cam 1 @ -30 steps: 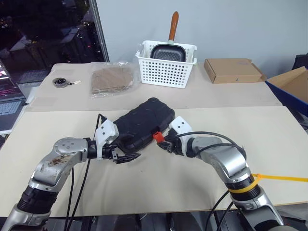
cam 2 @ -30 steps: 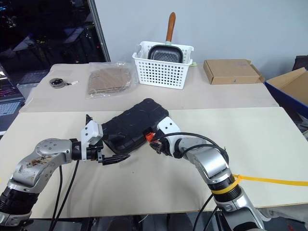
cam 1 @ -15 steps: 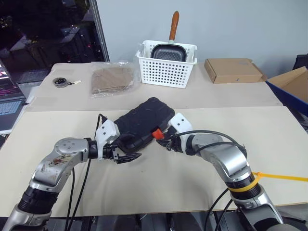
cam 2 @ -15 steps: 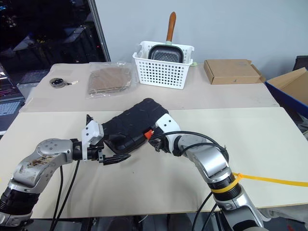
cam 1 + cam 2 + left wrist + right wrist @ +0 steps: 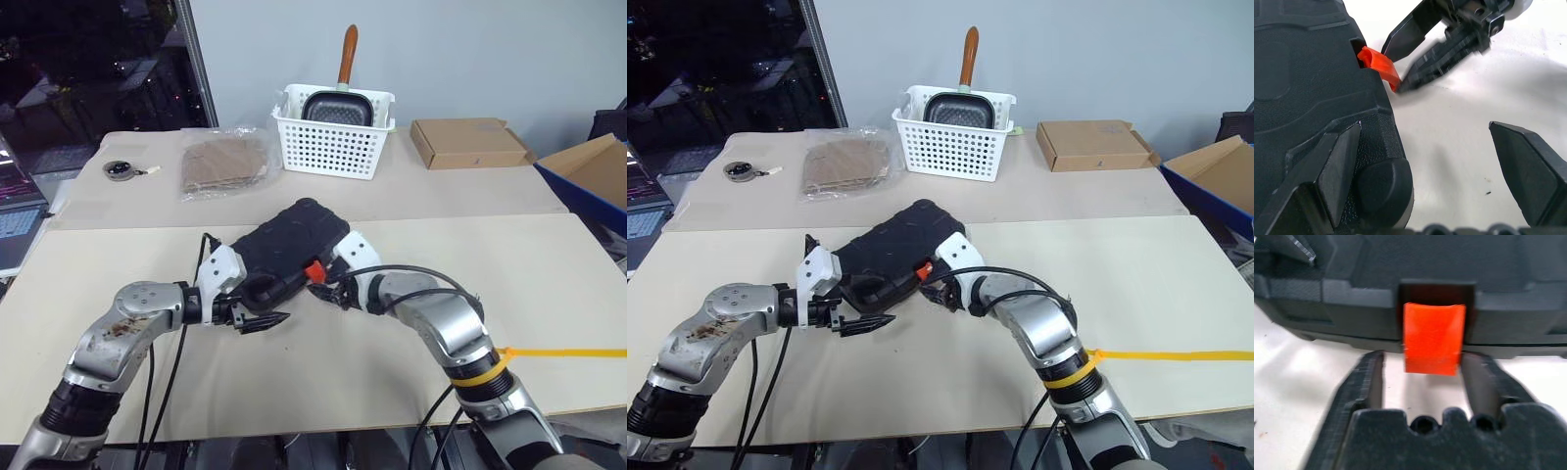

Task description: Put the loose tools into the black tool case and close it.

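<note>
While the case (image 5: pixel 291 251) lies shut mid-table, nearer than the basket (image 5: pixel 335 143) | step: press the orange latch (image 5: pixel 1433 338) home squarely | right gripper (image 5: pixel 1422 367) spread astride latch, holding nothing | left gripper (image 5: pixel 257 311) wide, one finger (image 5: pixel 1339 164) on case's near corner, empty.

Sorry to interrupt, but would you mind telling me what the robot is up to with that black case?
The robot is working on the black tool case on the table. The case lies shut. The left gripper sits open at the case's near corner, one finger against it. The right gripper is open at the orange latch, its fingers either side of the tab without pinching it. No loose tools show on the table.
</note>
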Available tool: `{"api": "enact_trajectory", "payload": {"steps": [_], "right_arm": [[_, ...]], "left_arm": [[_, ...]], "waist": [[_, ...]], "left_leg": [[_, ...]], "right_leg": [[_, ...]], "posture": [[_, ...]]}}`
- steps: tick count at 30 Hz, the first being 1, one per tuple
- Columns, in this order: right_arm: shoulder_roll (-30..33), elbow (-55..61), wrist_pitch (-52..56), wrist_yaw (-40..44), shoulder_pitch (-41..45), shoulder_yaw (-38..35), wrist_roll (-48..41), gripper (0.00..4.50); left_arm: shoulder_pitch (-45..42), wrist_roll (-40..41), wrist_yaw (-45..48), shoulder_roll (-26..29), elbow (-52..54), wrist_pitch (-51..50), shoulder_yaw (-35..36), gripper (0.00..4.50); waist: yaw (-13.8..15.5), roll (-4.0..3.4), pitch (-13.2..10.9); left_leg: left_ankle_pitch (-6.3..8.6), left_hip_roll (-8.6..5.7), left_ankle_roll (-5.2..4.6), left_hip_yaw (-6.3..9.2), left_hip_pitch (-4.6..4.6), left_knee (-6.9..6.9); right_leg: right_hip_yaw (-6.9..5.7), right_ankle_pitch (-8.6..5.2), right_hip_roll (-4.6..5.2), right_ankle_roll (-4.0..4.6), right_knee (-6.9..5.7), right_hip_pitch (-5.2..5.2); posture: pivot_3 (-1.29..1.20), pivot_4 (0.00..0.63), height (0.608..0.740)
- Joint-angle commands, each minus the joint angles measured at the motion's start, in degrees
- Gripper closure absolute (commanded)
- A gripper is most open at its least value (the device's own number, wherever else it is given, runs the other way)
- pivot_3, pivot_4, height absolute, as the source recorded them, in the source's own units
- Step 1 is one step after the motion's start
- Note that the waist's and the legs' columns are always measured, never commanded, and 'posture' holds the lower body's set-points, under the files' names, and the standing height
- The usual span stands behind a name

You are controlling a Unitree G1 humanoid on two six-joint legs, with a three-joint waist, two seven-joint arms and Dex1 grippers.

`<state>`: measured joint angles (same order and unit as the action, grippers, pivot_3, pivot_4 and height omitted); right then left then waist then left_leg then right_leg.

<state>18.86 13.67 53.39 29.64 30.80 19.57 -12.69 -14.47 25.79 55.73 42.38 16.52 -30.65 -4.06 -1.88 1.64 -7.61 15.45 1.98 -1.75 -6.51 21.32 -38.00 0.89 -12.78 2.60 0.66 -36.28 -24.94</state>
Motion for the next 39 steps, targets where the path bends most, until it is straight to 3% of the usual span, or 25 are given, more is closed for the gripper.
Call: {"api": "enact_trajectory", "payload": {"steps": [1, 4, 5, 7, 13, 14, 23, 31, 39], "right_arm": [[3.58, 6.82, 2.84, 2.28, -0.32, -2.71, -2.1, 1.22], [6.21, 9.68, 5.55, 3.46, -0.71, -4.19, -3.86, 1.22], [6.87, 10.63, 6.82, 3.93, -0.76, -5.03, -4.79, 1.75], [7.62, 11.77, 8.76, 4.52, -0.59, -6.13, -6.38, 2.2], [5.09, 9.09, 9.44, 3.12, 0.9, -5.83, -7.5, 4.31], [4.34, 8.25, 9.1, 2.85, 1.1, -5.5, -7.33, 4.41], [-2.67, -5.12, 0.75, 0.53, 5.03, -0.77, -2.19, 4.41], [-4.41, -8.9, -4.77, 0.97, 5.96, 0.02, 0.57, 4.41], [4.23, 2.97, -1.02, 7.26, 0.91, -3.56, -3.54, 4.41]], "left_arm": [[1.14, -0.65, -0.43, -0.18, -0.32, -0.83, -0.5, 0.0], [0.74, -0.62, -0.77, -0.3, -0.27, -1.29, -0.55, 0.0], [0.5, -0.6, -0.94, -0.34, -0.23, -1.55, -0.56, 0.0], [0.01, -0.63, -1.13, -0.33, -0.33, -1.95, -0.6, 0.0], [-1.0, -0.59, -1.63, -0.4, 0.09, -3.05, -0.75, 0.0], [-1.08, -0.62, -1.67, -0.41, 0.12, -3.15, -0.76, 0.0], [0.28, -2.05, -1.43, -0.73, -1.74, -0.7, -1.14, 0.0], [1.24, -3.2, -0.85, -1.3, -3.98, 2.09, -1.16, 0.0], [1.74, -3.72, -1.02, -1.52, -5.34, 3.96, -1.22, 0.0]], "waist": [[0.15, 0.0, 0.0], [0.29, 0.0, 0.0], [0.35, 0.0, 0.0], [0.4, 0.0, 0.0], [0.38, 0.0, 0.0], [0.38, 0.0, 0.0], [0.42, 0.0, 0.01], [-0.27, 0.0, 0.01], [-0.23, -0.01, 0.02]], "left_leg": [[0.0, -0.01, -0.01, 0.0, 0.04, 0.0], [0.03, 0.0, -0.05, -0.01, 0.05, 0.0], [0.03, 0.0, -0.05, -0.01, 0.05, 0.0], [0.03, 0.02, -0.05, -0.01, 0.04, 0.0], [0.02, 0.02, -0.03, 0.0, -0.03, 0.0], [0.01, 0.01, -0.03, 0.0, -0.03, 0.0], [0.02, -0.01, -0.03, -0.03, 0.01, 0.0], [-0.04, 0.01, 0.04, -0.01, -0.09, 0.0], [-0.02, 0.03, 0.02, 0.0, -0.06, 0.0]], "right_leg": [[-0.01, 0.0, 0.03, -0.01, 0.04, -0.01], [-0.01, 0.0, 0.04, -0.02, 0.1, 0.0], [-0.01, 0.0, 0.03, -0.02, 0.09, 0.0], [-0.02, 0.0, 0.01, -0.02, 0.07, 0.0], [-0.01, 0.01, -0.03, 0.0, 0.02, 0.02], [0.0, 0.01, -0.03, 0.0, 0.01, 0.02], [0.01, 0.01, 0.0, 0.0, 0.06, 0.01], [0.02, 0.03, -0.02, 0.03, -0.07, 0.03], [0.01, 0.02, 0.01, 0.02, -0.03, 0.03]], "posture": [[0.0, 0.15, 0.74], [0.0, 0.15, 0.74], [0.0, 0.15, 0.74], [0.0, 0.15, 0.74], [0.0, 0.15, 0.74], [0.0, 0.15, 0.74], [0.0, 0.15, 0.74], [0.0, 0.15, 0.74], [0.0, 0.15, 0.74]]}}
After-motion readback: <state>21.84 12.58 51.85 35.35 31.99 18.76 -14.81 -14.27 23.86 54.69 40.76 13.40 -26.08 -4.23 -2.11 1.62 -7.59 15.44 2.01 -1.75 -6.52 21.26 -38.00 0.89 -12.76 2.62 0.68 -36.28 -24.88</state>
